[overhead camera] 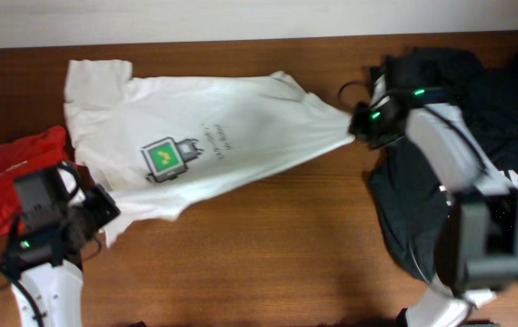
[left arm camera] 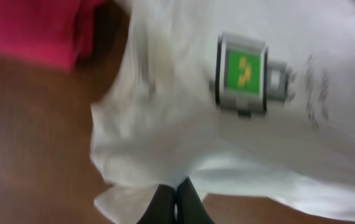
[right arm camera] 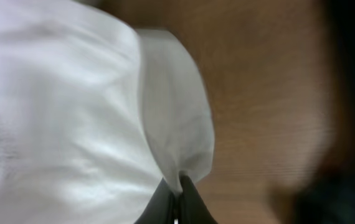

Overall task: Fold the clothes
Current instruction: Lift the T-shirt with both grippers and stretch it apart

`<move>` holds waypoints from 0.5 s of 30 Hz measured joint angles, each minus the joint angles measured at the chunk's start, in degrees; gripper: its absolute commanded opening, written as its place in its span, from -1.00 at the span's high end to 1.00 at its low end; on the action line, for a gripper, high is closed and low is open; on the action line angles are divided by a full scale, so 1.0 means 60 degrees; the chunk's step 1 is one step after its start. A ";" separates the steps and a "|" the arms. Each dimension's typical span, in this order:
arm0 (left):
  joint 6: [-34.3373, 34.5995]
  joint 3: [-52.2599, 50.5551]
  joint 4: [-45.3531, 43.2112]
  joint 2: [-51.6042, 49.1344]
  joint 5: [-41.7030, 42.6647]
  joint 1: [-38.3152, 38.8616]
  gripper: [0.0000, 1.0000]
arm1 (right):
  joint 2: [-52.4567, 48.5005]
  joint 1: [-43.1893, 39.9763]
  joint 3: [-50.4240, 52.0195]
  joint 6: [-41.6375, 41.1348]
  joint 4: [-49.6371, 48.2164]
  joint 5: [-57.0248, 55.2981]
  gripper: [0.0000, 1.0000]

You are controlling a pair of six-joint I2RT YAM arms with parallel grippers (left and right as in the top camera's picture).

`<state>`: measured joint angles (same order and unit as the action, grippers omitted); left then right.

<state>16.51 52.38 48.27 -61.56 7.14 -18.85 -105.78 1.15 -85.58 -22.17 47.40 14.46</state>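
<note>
The clothes, a white T-shirt (overhead camera: 204, 127) with a green-and-black chest graphic (overhead camera: 170, 158), lie stretched across the wooden table, pulled taut toward the right. My left gripper (overhead camera: 104, 213) is shut on the shirt's lower left edge; in the left wrist view its black fingers (left arm camera: 176, 185) pinch a fold of white cloth (left arm camera: 165, 143). At the shirt's right tip my right gripper (overhead camera: 357, 125) is shut too. The right wrist view shows that gripper (right arm camera: 178, 184) clamped on a bunched corner of the shirt (right arm camera: 177, 124).
A red garment (overhead camera: 21, 163) lies at the left edge beside my left arm, also visible as the red garment (left arm camera: 34, 31) in the left wrist view. A black shirt (overhead camera: 486, 91) with white lettering covers the table's right side under my right arm. Bare wood (overhead camera: 277, 245) fills the front middle.
</note>
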 measured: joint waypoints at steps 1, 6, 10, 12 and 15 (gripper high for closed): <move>-0.0171 0.0448 0.0153 -0.0204 0.0120 0.0000 0.99 | 0.0353 -0.0044 -0.0211 0.0069 0.0302 -0.0029 0.92; -0.0860 0.3060 0.1439 -0.1224 0.0619 0.0062 0.99 | 0.2634 -0.0018 -0.1406 0.0521 0.1840 -0.0310 0.92; -0.1122 0.5206 0.2200 -0.1847 0.0787 0.0160 0.99 | 0.3665 -0.0015 -0.2135 0.0732 0.2550 -0.0444 0.92; -0.1220 0.6430 0.2310 -0.1989 0.0816 0.0171 0.99 | 0.4127 -0.0018 -0.2605 0.0889 0.2728 -0.0481 0.92; -0.1268 0.8021 0.2288 -0.2007 0.0699 0.0175 0.99 | 0.4681 -0.0018 -0.3282 0.1038 0.2820 -0.0506 0.92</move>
<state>8.91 100.51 62.00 -73.60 11.33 -17.80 -77.69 1.04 -105.27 -15.94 64.31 11.42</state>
